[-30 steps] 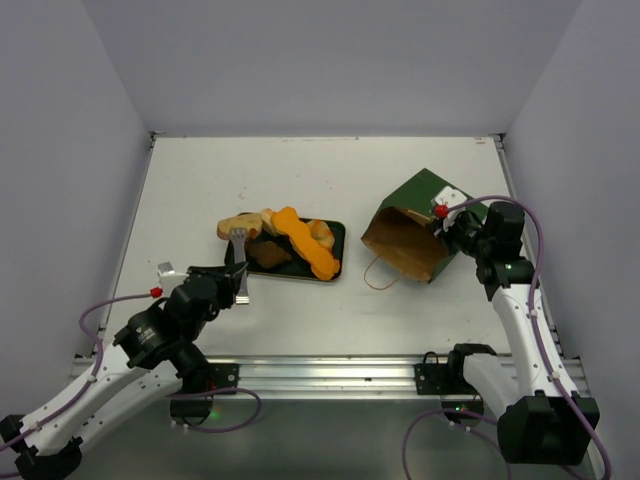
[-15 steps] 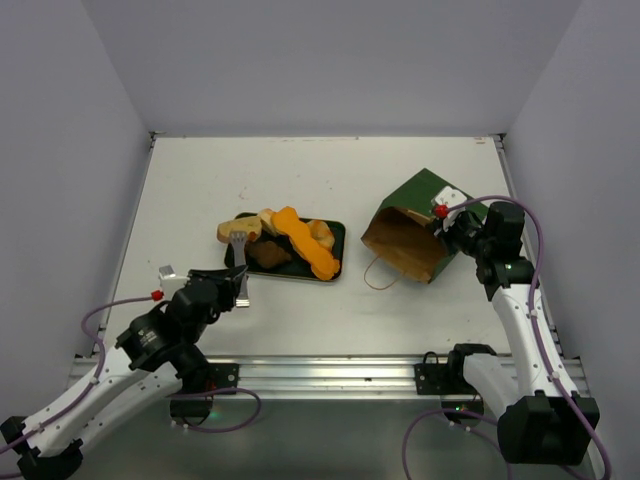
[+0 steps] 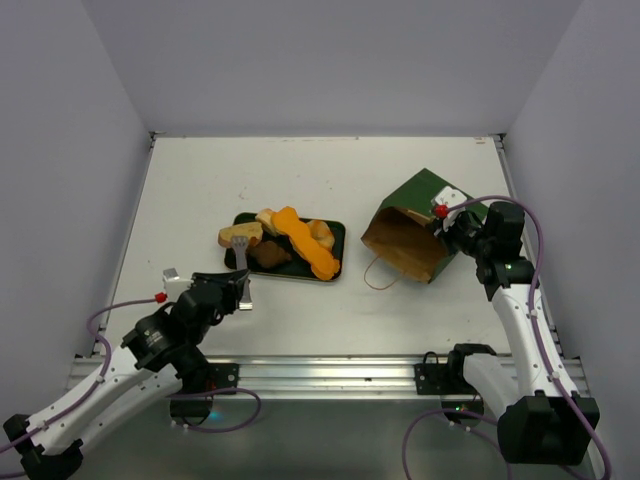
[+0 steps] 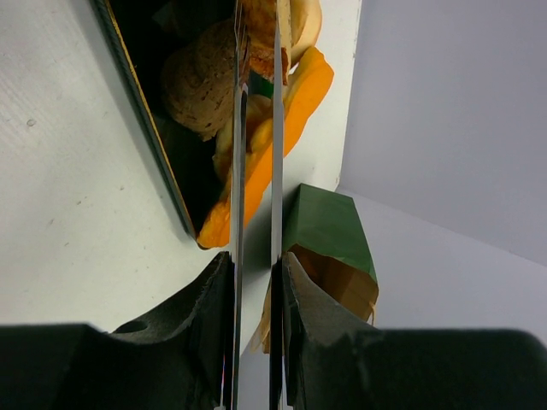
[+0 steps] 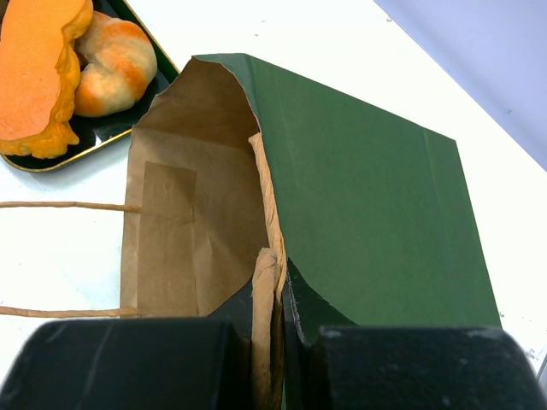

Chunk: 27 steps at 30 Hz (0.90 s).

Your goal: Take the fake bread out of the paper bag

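Dark green paper bag tipped right of the black rectangular tray, rim pinched by right end effector; orange and tan toy bread on tray; left end effector clamping metal tongs.

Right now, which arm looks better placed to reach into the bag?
Probably left: the left gripper holds the tongs, while the right gripper is busy pinching the rim of the paper bag.
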Each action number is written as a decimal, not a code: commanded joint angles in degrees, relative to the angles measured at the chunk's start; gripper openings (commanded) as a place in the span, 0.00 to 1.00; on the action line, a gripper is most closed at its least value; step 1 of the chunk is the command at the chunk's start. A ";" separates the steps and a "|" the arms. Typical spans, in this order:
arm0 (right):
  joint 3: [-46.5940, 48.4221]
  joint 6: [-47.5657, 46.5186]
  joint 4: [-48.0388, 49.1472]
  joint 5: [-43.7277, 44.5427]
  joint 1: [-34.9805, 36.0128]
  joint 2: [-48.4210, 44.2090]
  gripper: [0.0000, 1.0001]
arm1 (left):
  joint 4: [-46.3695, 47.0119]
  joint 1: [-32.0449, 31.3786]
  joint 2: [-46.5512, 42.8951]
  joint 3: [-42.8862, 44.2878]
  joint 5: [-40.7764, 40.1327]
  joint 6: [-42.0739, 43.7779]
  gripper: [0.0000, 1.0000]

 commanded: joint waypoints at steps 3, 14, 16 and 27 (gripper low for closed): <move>-0.16 0.89 2.07 -0.57 0.02 -1.27 0.00 | 4.39 0.39 0.85 -1.68 -1.38 -23.26 0.09; -0.25 0.71 1.99 -0.84 0.02 -1.27 0.00 | 4.48 0.39 0.76 -2.56 -1.47 -23.62 0.20; -0.25 0.71 2.07 -0.92 0.02 -1.36 0.00 | 4.57 0.39 0.68 -2.56 -1.38 -23.35 0.20; -0.25 0.80 2.07 -0.92 0.02 -1.54 0.00 | 4.92 0.39 0.06 2.45 -4.54 -17.47 0.02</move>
